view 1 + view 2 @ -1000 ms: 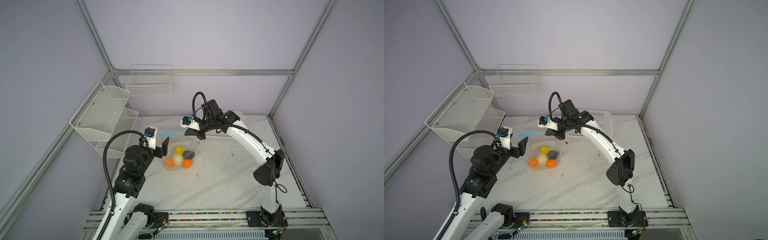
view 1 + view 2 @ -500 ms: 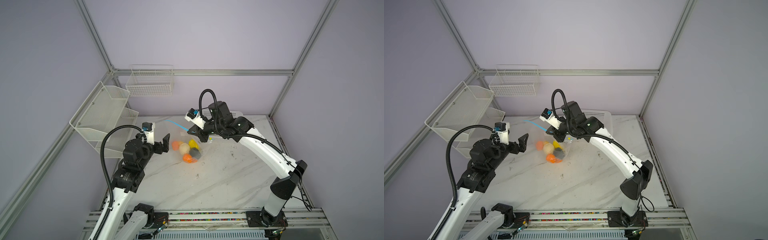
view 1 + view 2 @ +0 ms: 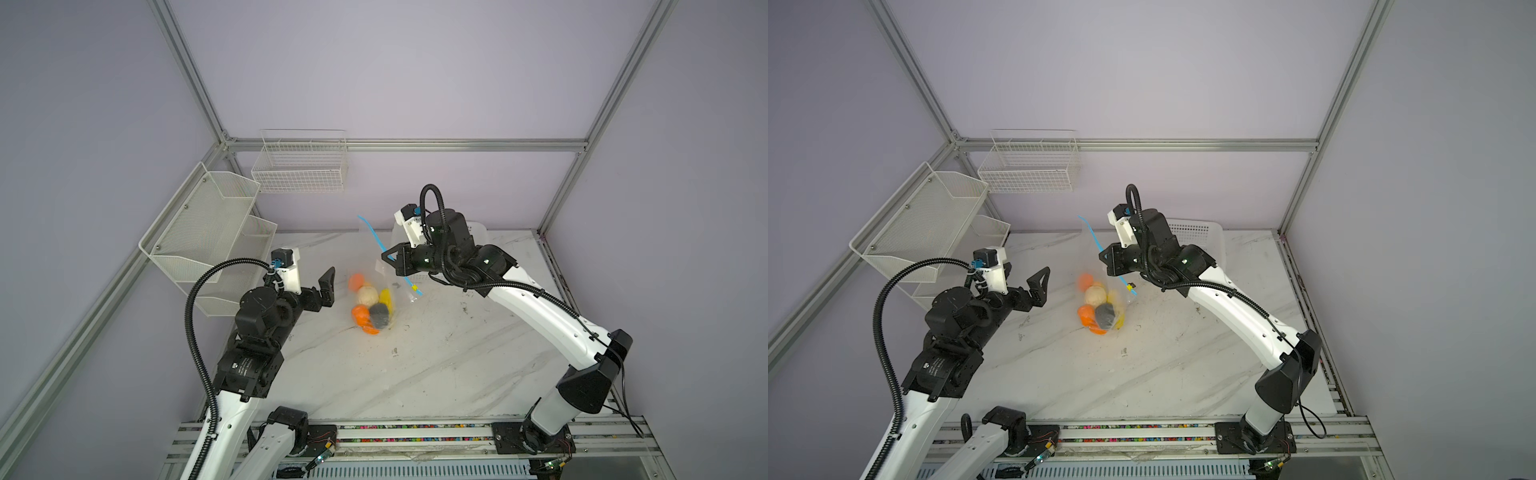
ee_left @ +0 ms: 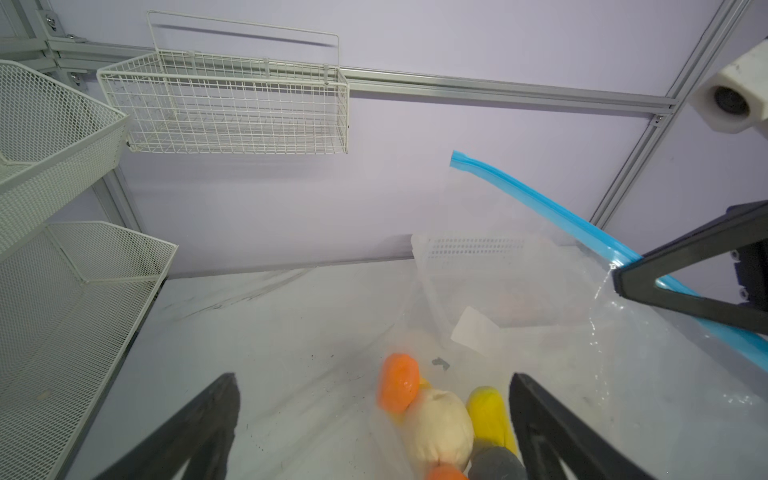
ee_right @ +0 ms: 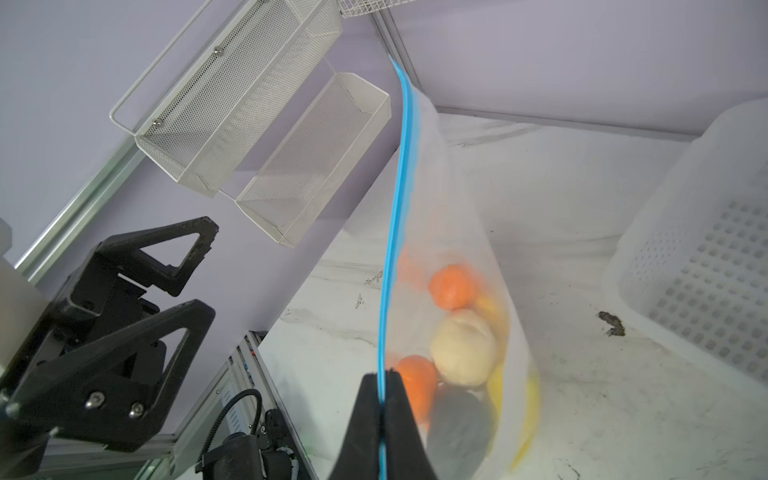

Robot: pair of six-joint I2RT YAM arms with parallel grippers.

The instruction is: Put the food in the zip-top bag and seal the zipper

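Zip-top bag (image 3: 370,254) hangs just beside the white basket (image 3: 1209,232), with the food (image 3: 369,308) heaped in its bottom. Right gripper (image 5: 380,382): jaws pinched tight on the zipper (image 3: 371,234). Left gripper (image 4: 372,380): jaws spread wide, holding nothing, on the bag's far side from the basket.

This is a robot lab, not a home. A left arm (image 3: 249,328) and a right arm (image 3: 540,316) are bolted to a metal rail (image 3: 415,441) at the front of a white table (image 3: 415,374). Plain purple walls (image 3: 415,83) and metal bars (image 3: 407,144) box the table in. Wire baskets (image 3: 299,166) hang on the walls. Black cables (image 3: 191,316) run along the arms. The food (image 3: 368,296) in the bag (image 3: 380,268) looks like toys.
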